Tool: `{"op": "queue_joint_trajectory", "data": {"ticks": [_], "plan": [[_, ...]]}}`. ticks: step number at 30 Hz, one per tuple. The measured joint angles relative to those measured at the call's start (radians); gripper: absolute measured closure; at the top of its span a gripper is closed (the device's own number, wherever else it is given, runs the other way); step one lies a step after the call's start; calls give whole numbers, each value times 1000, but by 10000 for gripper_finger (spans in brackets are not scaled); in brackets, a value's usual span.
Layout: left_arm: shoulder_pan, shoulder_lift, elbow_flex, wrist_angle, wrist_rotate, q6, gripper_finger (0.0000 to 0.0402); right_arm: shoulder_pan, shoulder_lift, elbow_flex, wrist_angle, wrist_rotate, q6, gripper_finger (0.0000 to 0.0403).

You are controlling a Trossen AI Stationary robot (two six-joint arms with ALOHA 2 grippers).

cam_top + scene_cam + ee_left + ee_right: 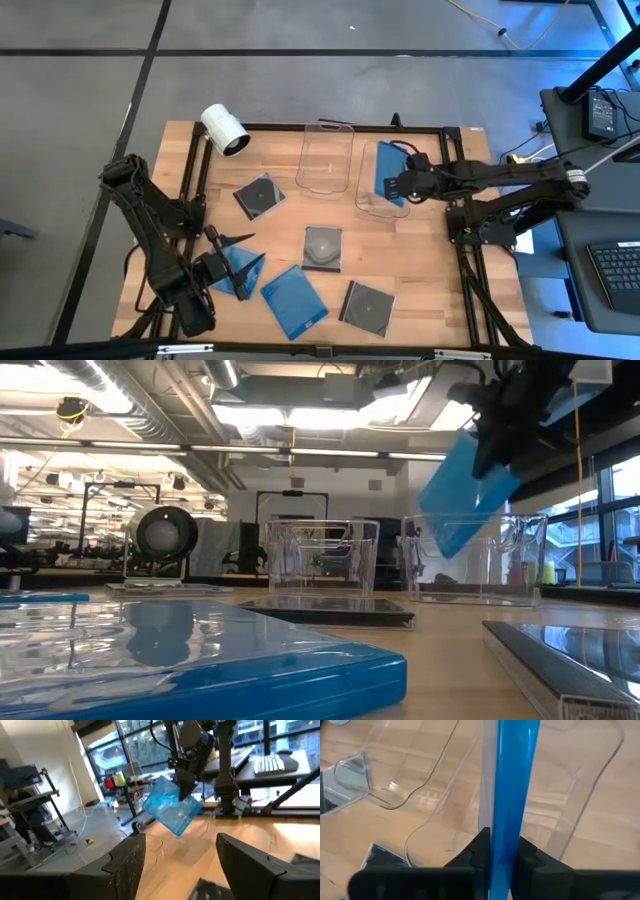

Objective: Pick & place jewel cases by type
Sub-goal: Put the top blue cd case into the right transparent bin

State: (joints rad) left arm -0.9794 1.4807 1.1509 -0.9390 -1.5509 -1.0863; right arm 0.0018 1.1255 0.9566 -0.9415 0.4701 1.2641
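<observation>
The pale wooden tabletop (430, 270) carries two clear rectangular plastic tubs side by side at its far edge, the left tub (327, 158) and the right tub (381, 180). Over the right tub the right arm reaches in level from the table's right side, and the right gripper (392, 185) holds a solid blue square jewel case (462, 495) up in the air, tilted, its lower corner dipping below the tub's rim line in the low view. The fingers (475, 851) pinch the case edge-on, one on each face.

The left arm is folded at the near-left corner. The left gripper (236, 265) hovers high with fingers (127, 865) spread, well above a second blue case (240, 270). A third blue case (294, 301) lies just beside it.

Dark grey cases with visible discs lie flat: one mid-left (259, 196), one at the centre (322, 248), one near the front edge (366, 307).

A white cylinder (224, 130) lies at the far-left corner.
</observation>
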Motion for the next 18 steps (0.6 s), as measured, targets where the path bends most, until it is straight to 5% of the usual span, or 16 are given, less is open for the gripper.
{"op": "queue_joint_trajectory", "data": {"ticks": [18], "plan": [[87, 0, 0, 0, 118, 16, 162, -77, 1, -186, 234, -82, -15, 357]]}}
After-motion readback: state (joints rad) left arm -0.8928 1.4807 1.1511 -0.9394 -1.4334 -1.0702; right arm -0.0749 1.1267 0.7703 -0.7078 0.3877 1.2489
